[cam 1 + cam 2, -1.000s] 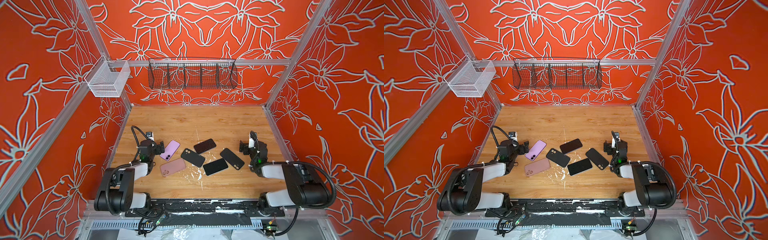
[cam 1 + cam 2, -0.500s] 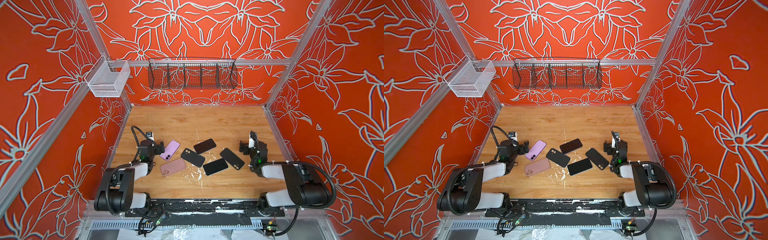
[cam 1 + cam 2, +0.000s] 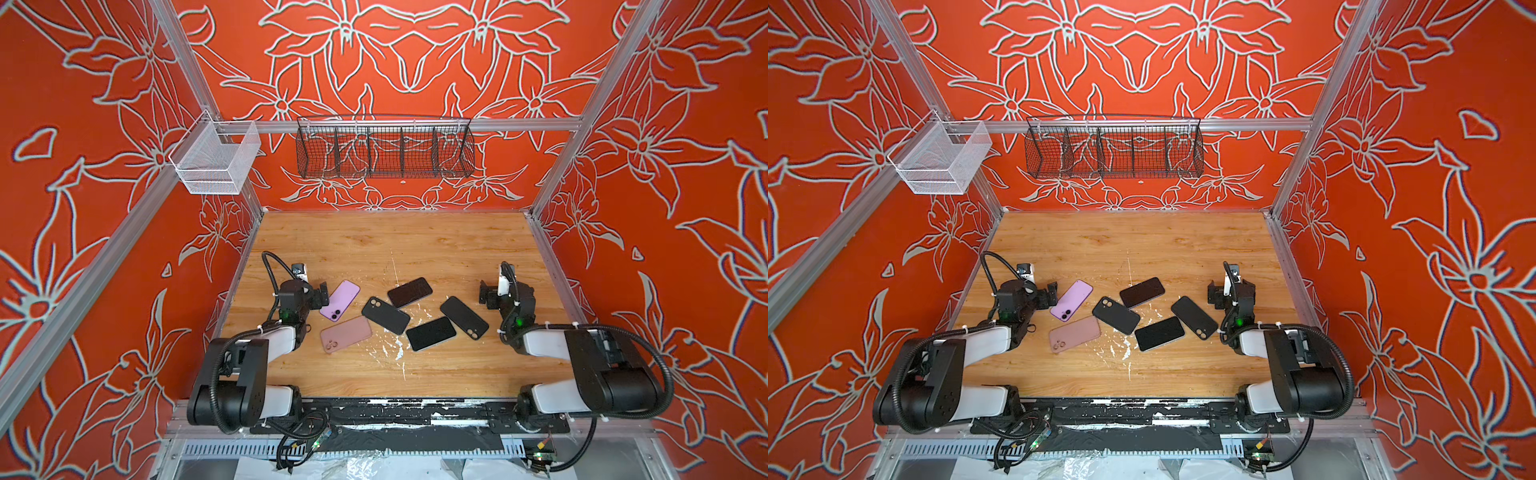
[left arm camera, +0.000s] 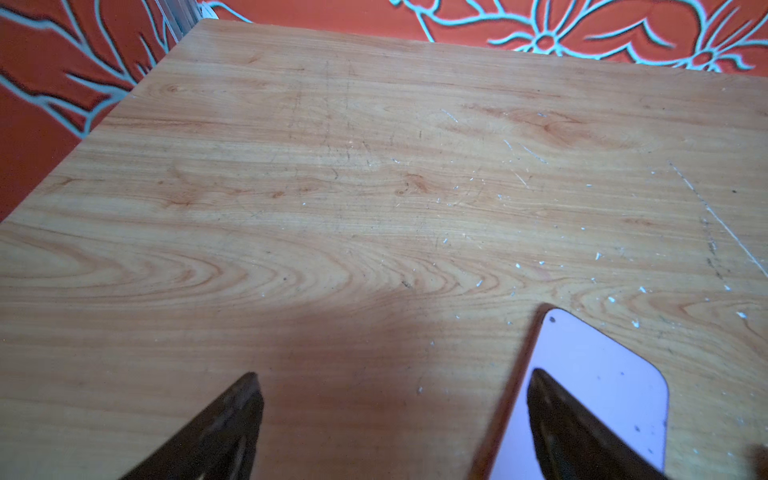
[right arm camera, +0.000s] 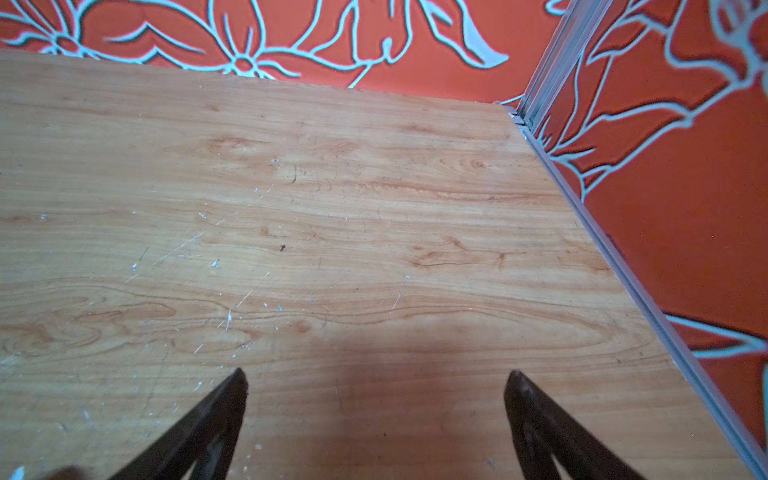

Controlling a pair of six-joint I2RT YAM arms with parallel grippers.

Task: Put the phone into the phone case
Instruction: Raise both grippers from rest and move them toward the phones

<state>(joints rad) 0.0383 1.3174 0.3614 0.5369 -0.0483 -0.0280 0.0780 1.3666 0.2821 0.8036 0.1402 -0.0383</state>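
Purple phone (image 4: pixel 590 353) in left wrist view; right wrist: table (image 5: pixel 332 208).

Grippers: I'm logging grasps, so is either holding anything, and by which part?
Nothing is held. The left gripper is open beside the purple phone, not clamping it; the right gripper is open over the table.

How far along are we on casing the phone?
Done: nothing visible; phones and cases lie loose on the table. In hand: nothing; left gripper and right gripper are open and empty, the left by the purple phone. Left: picking, aligning, inserting.
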